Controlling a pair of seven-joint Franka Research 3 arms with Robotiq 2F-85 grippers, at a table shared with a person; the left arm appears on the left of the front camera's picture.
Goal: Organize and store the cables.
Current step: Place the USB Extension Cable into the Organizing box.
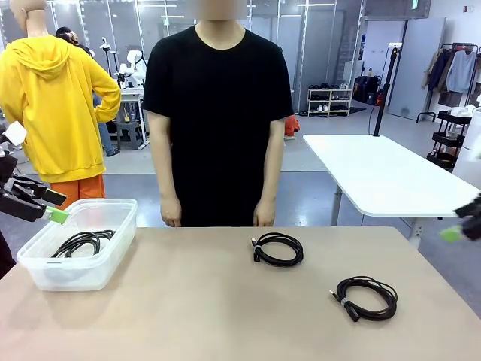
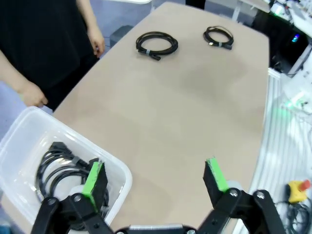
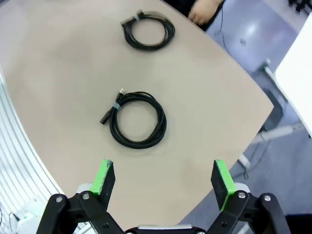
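Left gripper (image 2: 153, 170): spread wide, pinching nothing. Raised above the near corner of the clear box (image 1: 113, 204), probably to leave the opening free for the next drop.

Right gripper (image 3: 162, 173): spread wide, empty. Raised over the table (image 1: 188, 308) with the right cable (image 3: 138, 119) just ahead of the fingers, likely lined up for a descent.

Stored cable (image 1: 83, 242): coiled flat on the box floor, at the table's left end.

Middle cable (image 1: 277, 249): flat on the table toward the far edge, near a person's hand (image 1: 264, 216) that hangs idle off the table.

Right cable: flat on the table, well apart from the box. Loops bound by a small pale band, so the coil should lift as one piece.

Estimated progress: one coil of three stored.

Recommended next move: close on one side of the ring, not its hollow centre.
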